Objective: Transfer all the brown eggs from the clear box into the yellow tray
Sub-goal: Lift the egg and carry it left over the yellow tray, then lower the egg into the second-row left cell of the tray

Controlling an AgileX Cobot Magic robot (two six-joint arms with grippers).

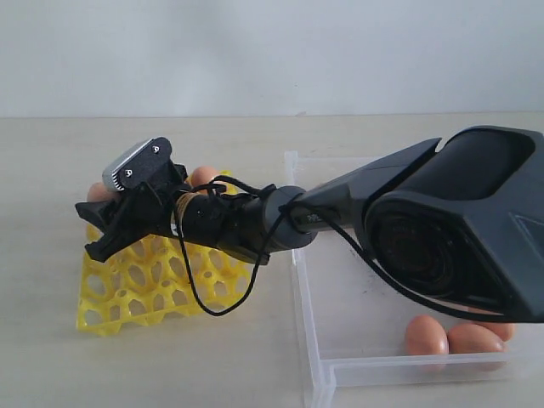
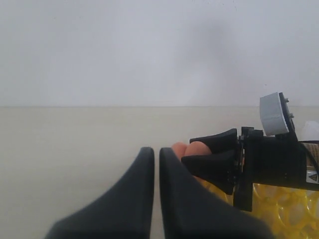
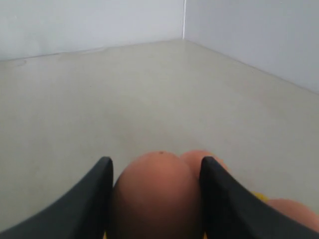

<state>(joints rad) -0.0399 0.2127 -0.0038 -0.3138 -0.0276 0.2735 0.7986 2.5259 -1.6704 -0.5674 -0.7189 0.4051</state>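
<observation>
- Right gripper [image 3: 156,163]: clenched on one brown egg, a dark finger pressed to each flank. Its arm reaches across the middle, so the tool hangs over the far corner of the tray.
- Held egg [image 3: 155,199]: wedged between the fingers, smooth and orange-brown, and clear of the box. We cannot tell whether its underside already touches a cup.
- Yellow tray [image 1: 127,297]: flat on the table [image 1: 170,365], just beside the box's left wall. The near rows of cups stand open and unfilled.
- Seated eggs [image 1: 204,176]: we count at least two along the tray's far edge, close by the held one. The gripper body hides the rest of that row.
- Clear box [image 1: 399,364]: on the right, largely covered by the arm's upper housing.
- Remaining eggs [image 1: 425,334]: two plain to see in the box's near corner, perhaps a third behind them. Any others are hidden.
- Left gripper [image 2: 155,150]: fingers drawn together with nothing between them, idle beside the tray and well short of the eggs.
- Step in hand, as we judge it: setting down one egg, with the task part done.
- Next move, as we judge it: settle the egg squarely into a free cup beside its neighbours without nudging them. Then ease the fingers apart, rise straight up, and swing back to the box for another.
</observation>
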